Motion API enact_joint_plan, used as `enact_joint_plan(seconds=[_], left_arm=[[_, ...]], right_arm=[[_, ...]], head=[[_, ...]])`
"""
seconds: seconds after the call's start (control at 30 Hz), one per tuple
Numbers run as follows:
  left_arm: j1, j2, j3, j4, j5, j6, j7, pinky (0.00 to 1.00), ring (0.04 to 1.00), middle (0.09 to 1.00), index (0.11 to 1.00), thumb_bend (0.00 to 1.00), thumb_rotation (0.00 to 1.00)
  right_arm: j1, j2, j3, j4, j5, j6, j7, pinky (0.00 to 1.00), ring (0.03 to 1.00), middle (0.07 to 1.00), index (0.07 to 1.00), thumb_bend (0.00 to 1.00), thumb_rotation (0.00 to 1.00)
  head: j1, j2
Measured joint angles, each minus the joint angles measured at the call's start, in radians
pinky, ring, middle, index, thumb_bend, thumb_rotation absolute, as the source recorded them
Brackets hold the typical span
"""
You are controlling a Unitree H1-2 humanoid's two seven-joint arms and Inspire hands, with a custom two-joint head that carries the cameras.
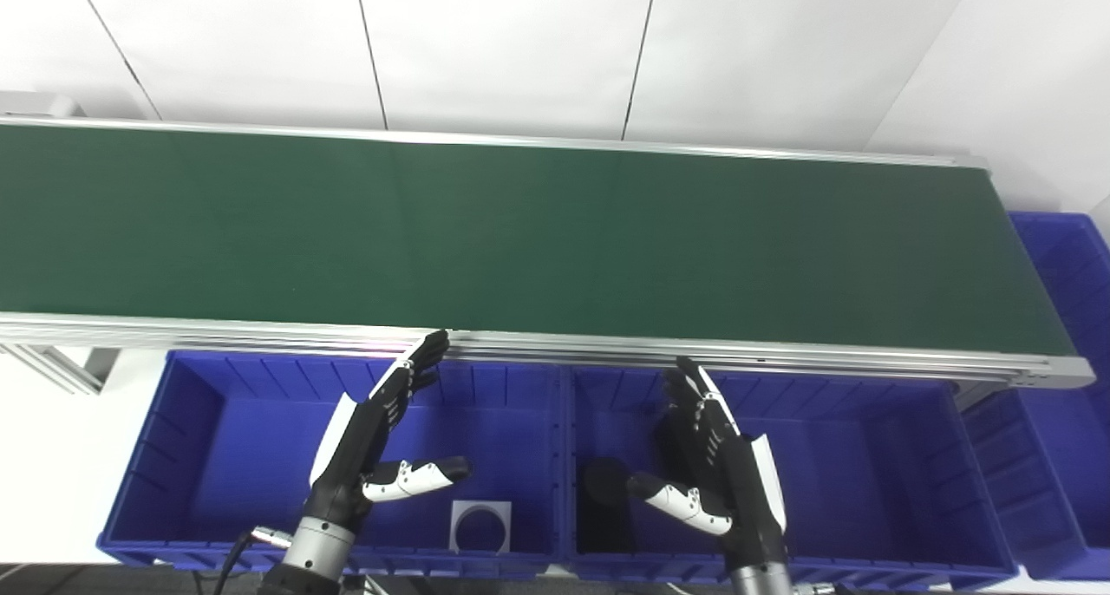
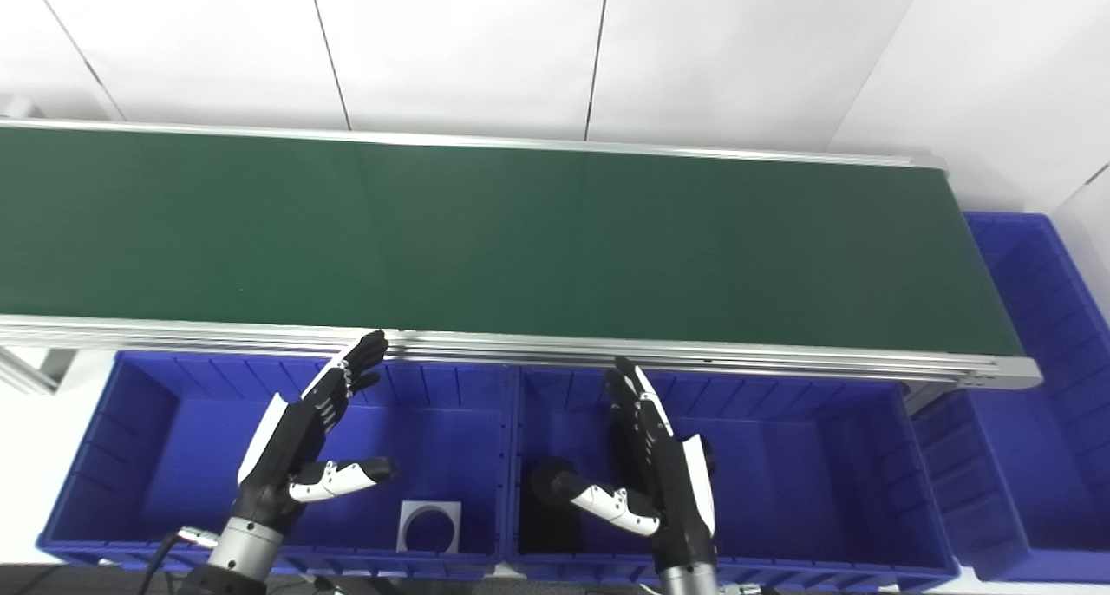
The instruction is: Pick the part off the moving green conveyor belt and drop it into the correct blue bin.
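The green conveyor belt (image 1: 520,231) runs across the view and carries no part that I can see. My left hand (image 1: 373,439) is open and empty, hovering over the left blue bin (image 1: 173,456). My right hand (image 1: 720,456) is open and empty over the middle blue bin (image 1: 867,465). A grey square part with a round hole (image 1: 479,526) lies in the left bin near its front wall. A black part (image 1: 603,508) lies in the middle bin, partly hidden by my right hand.
A third blue bin (image 1: 1067,317) stands at the belt's right end. The belt's aluminium rail (image 1: 607,348) runs just behind the bins. A white wall stands behind the belt.
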Motion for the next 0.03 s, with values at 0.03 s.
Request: enact_joint_plan(seconds=[0.03], left_arm=[[0.000, 0.000, -0.002, 0.001, 0.000, 0.000, 0.000, 0.89, 0.925, 0.918, 0.900, 0.91, 0.53]], right_arm=[[-0.002, 0.000, -0.002, 0.009, 0.005, 0.000, 0.003, 0.85, 0.873, 0.889, 0.925, 0.96, 0.52]], head=[[0.000, 0.000]])
